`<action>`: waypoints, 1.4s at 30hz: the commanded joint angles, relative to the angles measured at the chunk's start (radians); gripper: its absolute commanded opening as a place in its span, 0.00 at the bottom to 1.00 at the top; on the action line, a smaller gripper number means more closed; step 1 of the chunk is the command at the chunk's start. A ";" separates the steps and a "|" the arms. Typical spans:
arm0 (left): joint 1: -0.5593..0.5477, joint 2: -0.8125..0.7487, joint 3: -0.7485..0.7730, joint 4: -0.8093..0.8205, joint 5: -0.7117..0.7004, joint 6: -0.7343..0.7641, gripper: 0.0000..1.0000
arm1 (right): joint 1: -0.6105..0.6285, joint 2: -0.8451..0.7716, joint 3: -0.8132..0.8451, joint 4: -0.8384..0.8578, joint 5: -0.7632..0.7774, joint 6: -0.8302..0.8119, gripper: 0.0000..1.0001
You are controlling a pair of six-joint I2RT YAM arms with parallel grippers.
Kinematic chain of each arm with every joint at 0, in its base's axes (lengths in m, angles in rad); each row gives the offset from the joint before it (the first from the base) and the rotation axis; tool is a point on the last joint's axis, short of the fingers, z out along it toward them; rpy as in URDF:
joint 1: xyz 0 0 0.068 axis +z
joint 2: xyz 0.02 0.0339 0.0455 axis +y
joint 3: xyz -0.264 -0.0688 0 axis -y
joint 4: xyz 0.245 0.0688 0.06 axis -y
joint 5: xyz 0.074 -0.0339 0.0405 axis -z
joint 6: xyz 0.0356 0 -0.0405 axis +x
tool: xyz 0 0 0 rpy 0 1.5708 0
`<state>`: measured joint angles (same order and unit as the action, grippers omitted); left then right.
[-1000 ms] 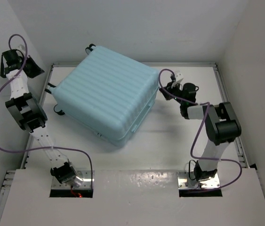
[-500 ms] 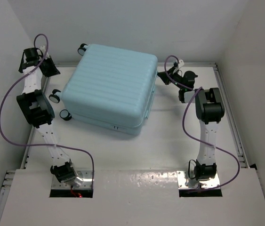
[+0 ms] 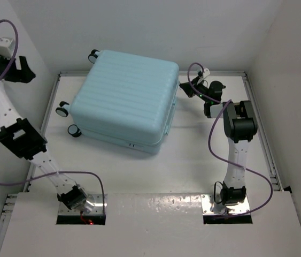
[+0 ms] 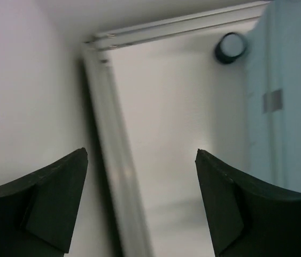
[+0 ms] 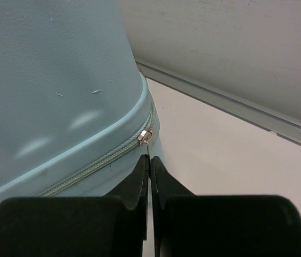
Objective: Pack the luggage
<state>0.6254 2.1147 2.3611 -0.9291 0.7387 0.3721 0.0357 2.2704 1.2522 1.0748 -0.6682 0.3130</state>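
The luggage [image 3: 123, 99], a large pale-blue ribbed suitcase, lies closed and flat on the white table. My right gripper [image 3: 185, 88] is at its far right corner. In the right wrist view the fingers are shut [image 5: 149, 158] on the thin metal zipper pull [image 5: 146, 135], which hangs from the slider on the luggage [image 5: 48, 80] seam. My left gripper [image 3: 24, 72] is raised at the far left by the wall, well clear of the suitcase. Its jaws stand wide open and empty [image 4: 142, 155], with the luggage [image 4: 289, 107] edge to their right.
Small black wheels [image 3: 62, 110] stick out of the suitcase's left side; one wheel [image 4: 230, 47] shows in the left wrist view. A metal rail [image 4: 113, 134] borders the table [image 3: 193, 155] on the left. White walls close in on three sides.
The luggage turned to sit squarer, then settled. My left arm swung up and out toward the left wall and its jaws opened. The right gripper stayed shut at the corner.
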 commanded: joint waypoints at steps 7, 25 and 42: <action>0.020 -0.275 -0.302 -0.249 -0.185 -0.318 0.52 | 0.021 -0.066 -0.017 -0.070 0.025 -0.057 0.00; -0.108 -0.499 -0.764 -0.060 -0.185 -0.961 1.00 | 0.047 -0.132 -0.066 -0.118 0.013 -0.083 0.00; -0.277 -0.308 -0.747 -0.017 -0.091 -0.990 0.54 | 0.046 -0.100 -0.005 -0.176 0.027 -0.135 0.00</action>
<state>0.4400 1.8149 1.6073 -0.9024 0.5114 -0.6079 0.0696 2.1830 1.2209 0.9096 -0.6025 0.2039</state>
